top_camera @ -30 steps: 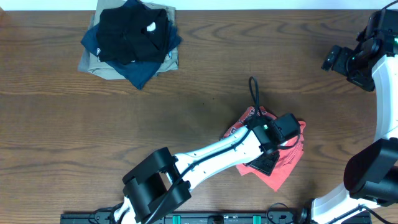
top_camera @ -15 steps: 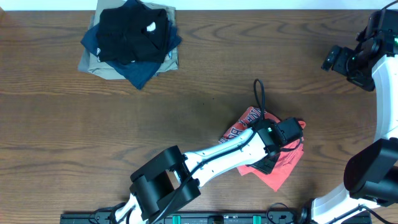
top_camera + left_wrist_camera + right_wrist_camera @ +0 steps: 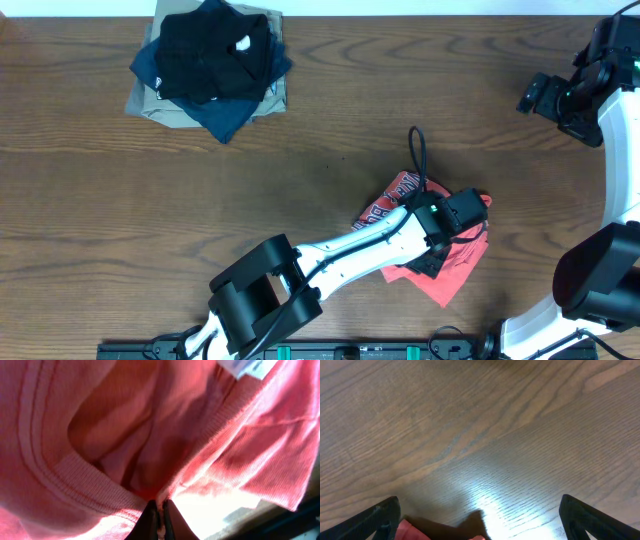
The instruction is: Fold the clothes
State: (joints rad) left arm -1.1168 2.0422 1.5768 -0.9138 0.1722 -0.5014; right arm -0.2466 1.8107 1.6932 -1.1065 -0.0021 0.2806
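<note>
The T-shirt (image 3: 125, 435), red-orange, is now caught in the left pincer (image 3: 161, 519): a second ago its two fingers stood apart over the cloth, and they have since pressed together on a thin fold just beside the ribbed collar band (image 3: 85, 482), with the white label (image 3: 245, 366) further up the same edge. In that second the left arm also slid a little along the cloth, away from the pile of dark clothes (image 3: 212, 60), and it has held that spot for the last half second. The garment has barely shifted under it and is a crumpled heap with part of its white lettering showing. It lies on the table (image 3: 300, 170), well apart from the pile, nearer the robot and off to the pile's right. The right pincer (image 3: 482, 517) is spread wide and holds nothing. It hangs over bare wood farther to the right of the pile than the shirt, and it has not moved. As I judge it, folding proper has not begun: the fresh pinch at the collar gives the left arm a hold for lifting or dragging the shirt out flat, and the cloth will need spreading before any fold can be laid
</note>
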